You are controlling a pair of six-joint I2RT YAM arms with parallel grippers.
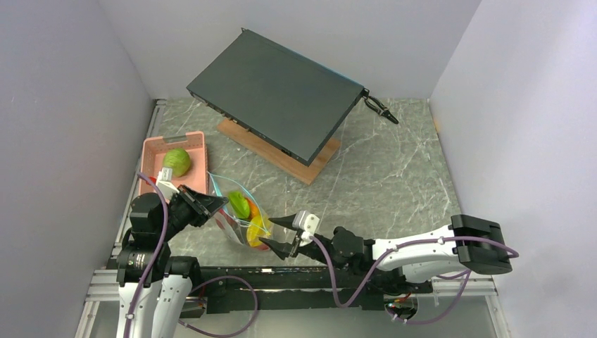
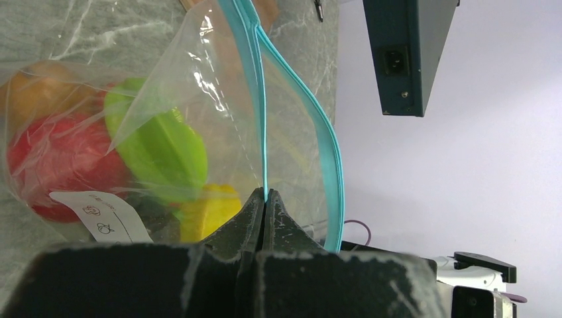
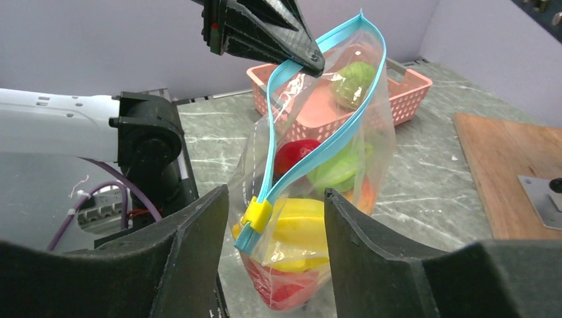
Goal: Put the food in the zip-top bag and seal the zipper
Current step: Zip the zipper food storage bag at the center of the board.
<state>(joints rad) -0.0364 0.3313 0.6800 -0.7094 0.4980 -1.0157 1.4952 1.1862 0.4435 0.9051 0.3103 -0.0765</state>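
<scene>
The zip-top bag (image 1: 243, 220) hangs just above the table, held up by my left gripper (image 1: 224, 202). That gripper (image 2: 266, 194) is shut on one side of the teal zipper (image 2: 331, 146). Red (image 2: 63, 162), green (image 2: 162, 146), yellow (image 2: 209, 212) and orange (image 2: 33, 86) food sits inside the bag, and its mouth gapes. My right gripper (image 3: 276, 192) is open, with one jaw on each side of the zipper's yellow slider (image 3: 256, 213) and the bag's lower corner. More green food (image 1: 177, 162) lies in the pink basket.
The pink basket (image 1: 151, 149) stands at the back left, just behind the bag. A black flat box (image 1: 278, 95) is held up well above a wooden board (image 1: 310, 165) at the back centre. A small black tool (image 1: 380, 109) lies beside the box's right corner. Grey walls enclose the table.
</scene>
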